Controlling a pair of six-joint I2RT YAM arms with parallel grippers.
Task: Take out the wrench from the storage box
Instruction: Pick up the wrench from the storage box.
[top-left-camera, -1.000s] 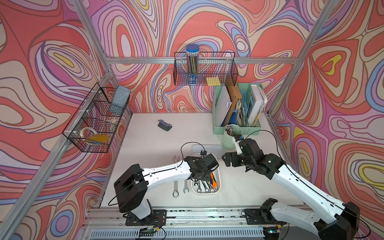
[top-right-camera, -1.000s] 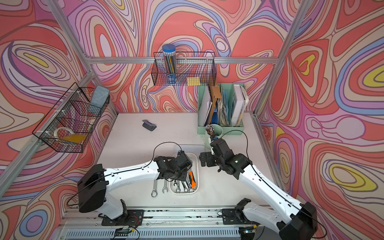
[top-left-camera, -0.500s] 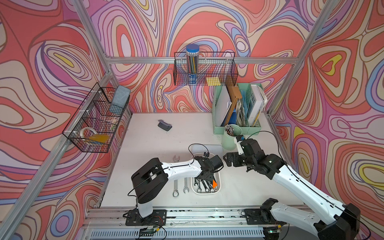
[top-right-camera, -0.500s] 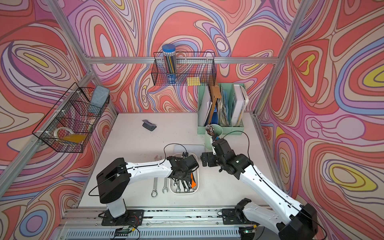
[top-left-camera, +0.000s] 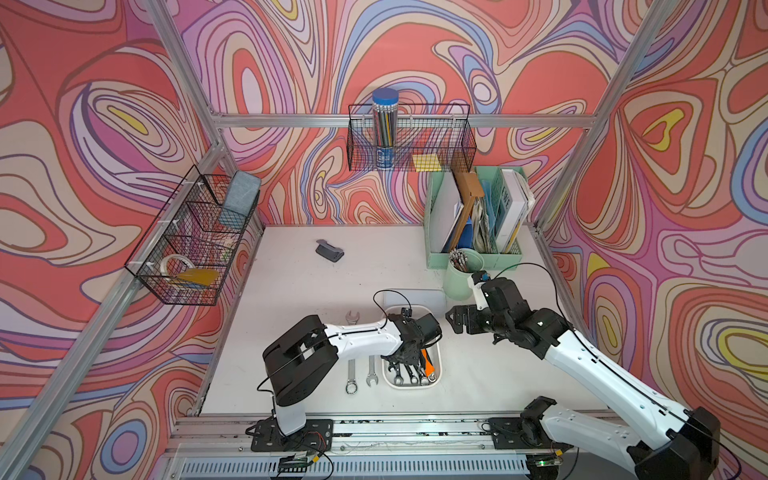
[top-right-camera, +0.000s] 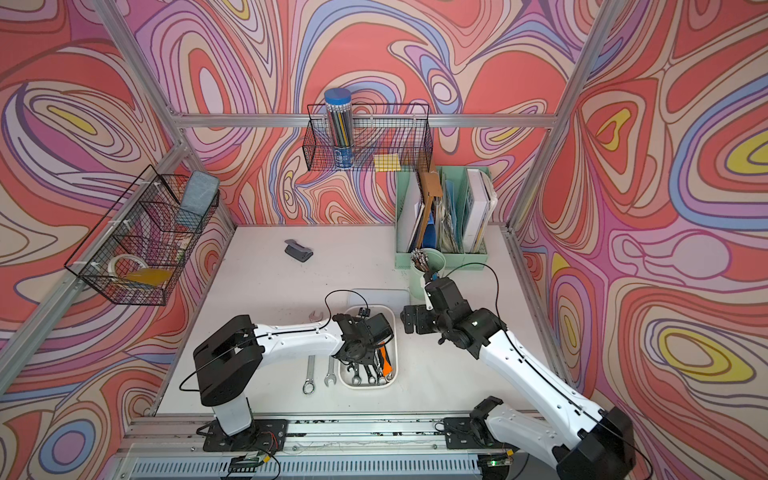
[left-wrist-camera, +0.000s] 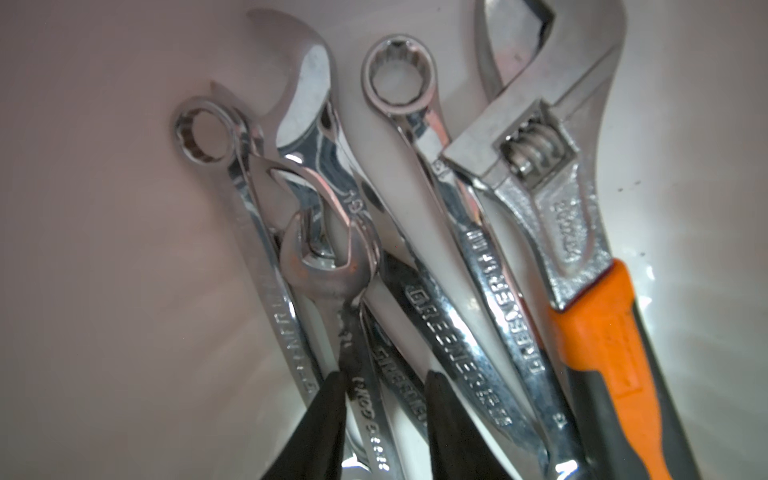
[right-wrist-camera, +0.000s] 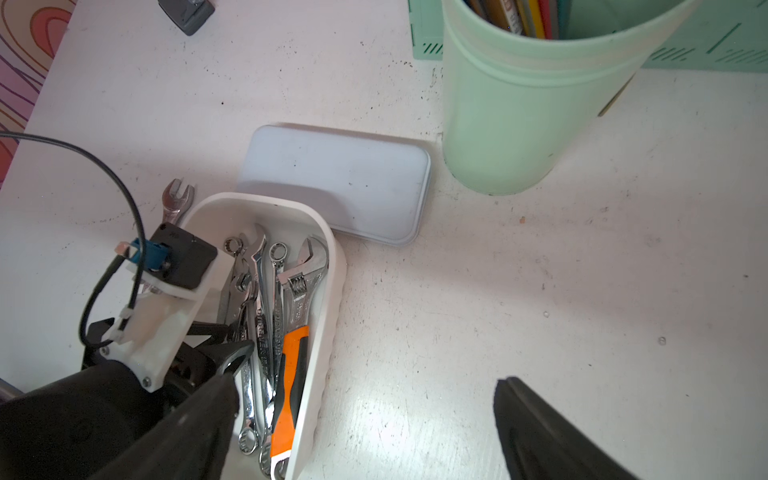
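Reaching into the white storage box (top-left-camera: 411, 384), the left gripper (left-wrist-camera: 386, 376) straddles wrench shanks (left-wrist-camera: 363, 395) lying inside, jaws half-narrowed; whether they pinch, I cannot tell. The right gripper (right-wrist-camera: 368, 384) hovers alongside, spread wide.

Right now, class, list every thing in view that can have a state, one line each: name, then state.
storage box, open, wrenches inside
grey-blue case, lying flat on the table
left gripper, down in the box, fingers astride wrench shanks, grip unclear
right gripper, open, empty, above the table
orange-handled wrench, lying in the box
wrenches beside the box, out, flat on the table
pen cup, upright, holding pens
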